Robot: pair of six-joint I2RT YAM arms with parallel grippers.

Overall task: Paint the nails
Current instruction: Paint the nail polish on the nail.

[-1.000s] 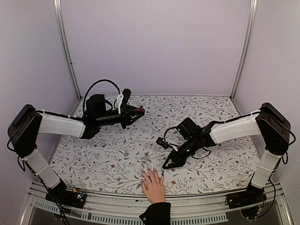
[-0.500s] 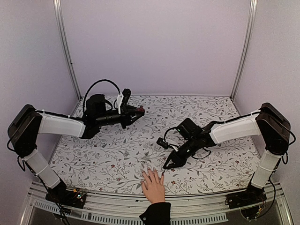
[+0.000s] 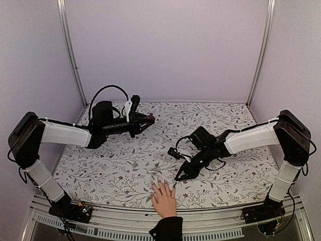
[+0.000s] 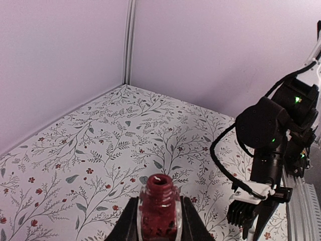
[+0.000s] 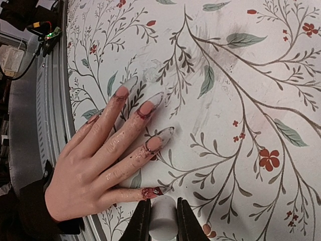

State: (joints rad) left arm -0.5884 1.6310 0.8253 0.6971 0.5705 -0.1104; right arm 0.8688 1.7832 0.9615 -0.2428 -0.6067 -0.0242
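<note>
My right tool [image 3: 179,175] crept back slightly from the hand [image 3: 164,200]; left tool [image 3: 144,120] held. Right pinched the white cap [image 5: 163,221], left pinched the open bottle [image 4: 159,213]. The nails [image 5: 150,103] lay just ahead of the right tool. I judged light strokes best, base to tip, off the skin.

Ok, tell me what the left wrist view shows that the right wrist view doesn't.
Only the left wrist view: the left tool shut on an open dark-red nail polish bottle, the right arm across the table, and the lilac walls. Only the right wrist view: the hand with its black cuff, long nails smeared with red, and the right tool shut on a white cap close to the lowest finger. Both: the floral table cover.
</note>
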